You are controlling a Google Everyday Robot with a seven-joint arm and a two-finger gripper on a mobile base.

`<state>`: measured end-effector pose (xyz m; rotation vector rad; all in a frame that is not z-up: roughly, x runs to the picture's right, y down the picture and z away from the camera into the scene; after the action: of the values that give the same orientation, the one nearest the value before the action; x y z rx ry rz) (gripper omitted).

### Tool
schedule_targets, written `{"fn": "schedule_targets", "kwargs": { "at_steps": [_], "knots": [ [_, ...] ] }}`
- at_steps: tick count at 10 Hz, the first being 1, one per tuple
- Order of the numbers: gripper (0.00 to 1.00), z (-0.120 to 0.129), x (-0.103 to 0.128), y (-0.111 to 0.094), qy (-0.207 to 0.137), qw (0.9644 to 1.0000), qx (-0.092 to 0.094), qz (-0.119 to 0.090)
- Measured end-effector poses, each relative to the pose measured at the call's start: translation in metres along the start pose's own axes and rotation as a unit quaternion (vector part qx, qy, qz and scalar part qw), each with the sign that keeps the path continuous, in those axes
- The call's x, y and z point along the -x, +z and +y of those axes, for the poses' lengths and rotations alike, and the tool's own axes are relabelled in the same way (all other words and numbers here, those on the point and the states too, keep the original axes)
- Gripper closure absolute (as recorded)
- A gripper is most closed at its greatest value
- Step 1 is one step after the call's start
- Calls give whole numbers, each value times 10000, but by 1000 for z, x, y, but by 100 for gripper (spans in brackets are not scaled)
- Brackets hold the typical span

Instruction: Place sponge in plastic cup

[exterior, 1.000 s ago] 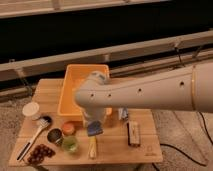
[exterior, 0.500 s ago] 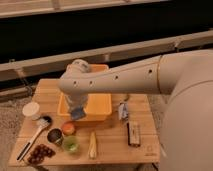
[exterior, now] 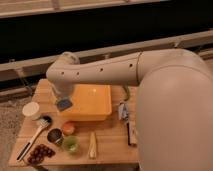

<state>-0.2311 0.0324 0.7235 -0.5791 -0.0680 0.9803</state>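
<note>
Midway through the task: transport phase. The gripper hangs over the left edge of the yellow bin, closed on the sponge, which is held clear of the table. The white cup stands upright at the left side of the table, just left of the bin. It is close to the sponge but apart from it, so the pick-up looks complete and the placing is not yet done.

The next move calls for a short shift to the left and slightly nearer, until the sponge is centred above the mouth of the white cup. A descent and a release would then follow. The sponge looks nearly as wide as the cup's opening, so careful centring seems necessary. A tilted sponge could catch on the rim or tip the light cup.

The surface is a slatted wooden table. A brush lies just on the near side of the white cup. To its right are a dark bowl, an orange-red fruit and a green cup, with grapes at the near left corner. A dark block lies near the right edge.

The room behind is a dark wall crossed by pale horizontal rails. A speckled floor shows to the left of the table.
</note>
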Motion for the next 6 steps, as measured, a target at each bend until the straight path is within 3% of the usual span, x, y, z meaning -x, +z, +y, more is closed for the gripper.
{"fn": "schedule_targets", "kwargs": {
  "at_steps": [3, 6],
  "knots": [
    [100, 15, 26, 12, -359, 9984, 423, -114],
    [100, 35, 36, 25, -737, 9937, 831, -156]
  ]
}}
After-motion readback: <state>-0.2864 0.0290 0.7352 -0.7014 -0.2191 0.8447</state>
